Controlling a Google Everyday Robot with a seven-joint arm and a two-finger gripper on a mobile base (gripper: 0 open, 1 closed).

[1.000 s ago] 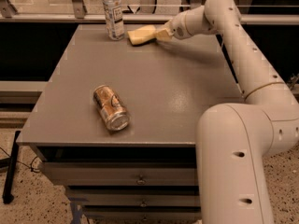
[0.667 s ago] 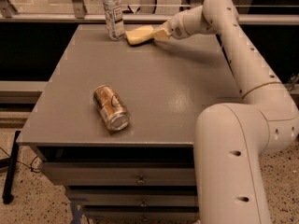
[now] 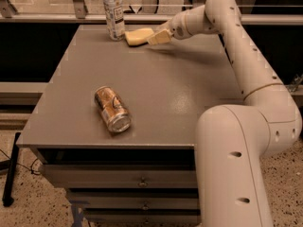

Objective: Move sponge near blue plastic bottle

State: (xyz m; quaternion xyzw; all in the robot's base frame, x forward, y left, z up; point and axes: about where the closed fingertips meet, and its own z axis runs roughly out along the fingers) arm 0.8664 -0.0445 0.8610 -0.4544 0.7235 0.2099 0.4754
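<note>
Camera view: we are logging gripper [image 3: 155,38] at counter [image 3: 156,93] far edge, fingers open just off sponge [image 3: 138,36] right end; sponge lying just beside blue plastic bottle [image 3: 113,14]; we are judging release done.

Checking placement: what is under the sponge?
Only the grey table shows below the sponge, which sits beside the blue plastic bottle with the pincer at its other end. The patch directly beneath is covered.
</note>
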